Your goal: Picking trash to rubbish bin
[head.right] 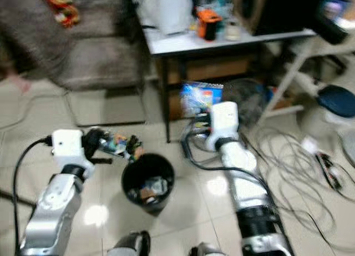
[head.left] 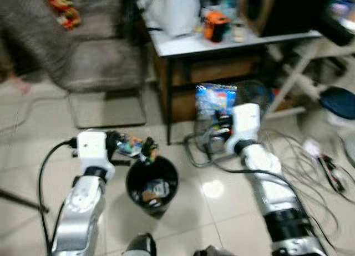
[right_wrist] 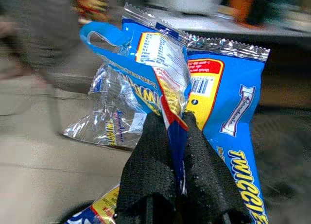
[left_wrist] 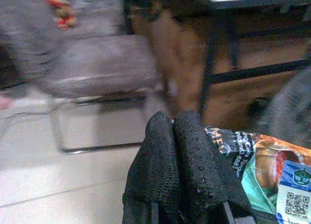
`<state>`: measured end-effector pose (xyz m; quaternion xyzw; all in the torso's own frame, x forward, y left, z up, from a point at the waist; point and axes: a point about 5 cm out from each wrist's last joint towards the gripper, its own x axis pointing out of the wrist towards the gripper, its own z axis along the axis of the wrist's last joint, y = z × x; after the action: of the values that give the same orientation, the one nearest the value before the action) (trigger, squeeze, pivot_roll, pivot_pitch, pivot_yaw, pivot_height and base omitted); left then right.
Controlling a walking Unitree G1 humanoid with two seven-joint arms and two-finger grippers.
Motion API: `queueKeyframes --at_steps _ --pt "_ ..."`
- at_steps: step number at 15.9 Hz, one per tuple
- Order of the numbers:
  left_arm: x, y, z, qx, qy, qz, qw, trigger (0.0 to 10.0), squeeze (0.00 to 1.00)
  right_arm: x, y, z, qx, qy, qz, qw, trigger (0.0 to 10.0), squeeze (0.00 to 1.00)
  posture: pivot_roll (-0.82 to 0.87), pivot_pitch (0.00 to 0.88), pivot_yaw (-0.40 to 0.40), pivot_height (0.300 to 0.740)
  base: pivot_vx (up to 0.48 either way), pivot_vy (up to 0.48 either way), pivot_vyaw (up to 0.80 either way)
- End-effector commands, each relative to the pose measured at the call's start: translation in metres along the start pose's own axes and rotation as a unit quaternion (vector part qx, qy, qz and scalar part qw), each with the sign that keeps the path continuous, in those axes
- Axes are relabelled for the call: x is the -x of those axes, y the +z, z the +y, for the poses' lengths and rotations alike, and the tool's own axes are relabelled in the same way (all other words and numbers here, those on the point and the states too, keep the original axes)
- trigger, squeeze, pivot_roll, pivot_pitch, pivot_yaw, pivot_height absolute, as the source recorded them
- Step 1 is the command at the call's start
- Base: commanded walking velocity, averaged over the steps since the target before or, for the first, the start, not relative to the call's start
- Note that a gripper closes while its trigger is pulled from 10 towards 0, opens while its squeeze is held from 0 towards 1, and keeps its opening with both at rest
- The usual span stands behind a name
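Note:
A black round rubbish bin [head.left: 152, 185] stands on the tiled floor between my arms, with some trash inside. My left gripper [head.left: 145, 149] is shut on a colourful snack wrapper [head.left: 132, 145] held just above the bin's left rim; the wrapper [left_wrist: 265, 168] lies against the black fingers [left_wrist: 182, 156] in the left wrist view. My right gripper [head.left: 217, 121] is raised ahead of the bin and to its right, shut on blue snack wrappers [head.left: 216, 100]. In the right wrist view the blue wrappers [right_wrist: 214, 93] are pinched between the fingers [right_wrist: 158, 151].
A white-topped desk [head.left: 222, 42] with clutter stands ahead. A grey chair [head.left: 100, 56] is at the left. Cables [head.left: 288, 150] sprawl on the floor at the right, beside a blue-lidded container [head.left: 339, 103]. Bare tiles lie at the left.

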<state>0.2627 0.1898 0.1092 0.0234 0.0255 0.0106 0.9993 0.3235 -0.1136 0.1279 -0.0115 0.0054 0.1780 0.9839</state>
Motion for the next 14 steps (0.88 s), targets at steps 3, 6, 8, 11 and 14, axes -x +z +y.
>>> queueKeyframes --at_steps 3,6,8,11,14 --pt "0.0041 -0.0043 -0.0001 -0.001 0.006 0.009 1.0 10.0 0.0 0.0033 0.001 -0.0041 0.009 -0.001 -0.002 1.0 10.0 0.0 -0.05 0.159 -0.009 0.74 0.0 0.0 0.8" --pt "0.004 -0.0038 -0.0014 -0.001 0.0 0.008 1.0 10.0 0.0 0.0037 0.0009 -0.0042 0.005 -0.002 -0.002 1.0 10.0 0.0 -0.05 0.161 -0.01 0.74 0.0 0.0 0.46" --pt "0.0043 -0.004 -0.0024 0.004 -0.003 0.008 1.0 10.0 0.0 0.0039 0.0007 -0.0048 0.003 -0.003 -0.001 1.0 10.0 0.0 -0.05 0.161 -0.01 0.74 0.0 0.0 0.0" --pt "0.0043 -0.0043 -0.0029 0.006 -0.006 0.009 1.0 10.0 0.0 0.0041 0.0009 -0.0048 0.002 -0.003 -0.001 1.0 10.0 0.0 -0.05 0.161 -0.01 0.74 0.0 0.0 0.0" --pt "0.004 -0.0043 -0.0028 0.006 -0.009 0.009 1.0 10.0 0.0 0.004 0.001 -0.0047 0.002 -0.004 -0.001 1.0 10.0 0.0 -0.06 0.163 -0.009 0.74 0.195 0.0 0.0"
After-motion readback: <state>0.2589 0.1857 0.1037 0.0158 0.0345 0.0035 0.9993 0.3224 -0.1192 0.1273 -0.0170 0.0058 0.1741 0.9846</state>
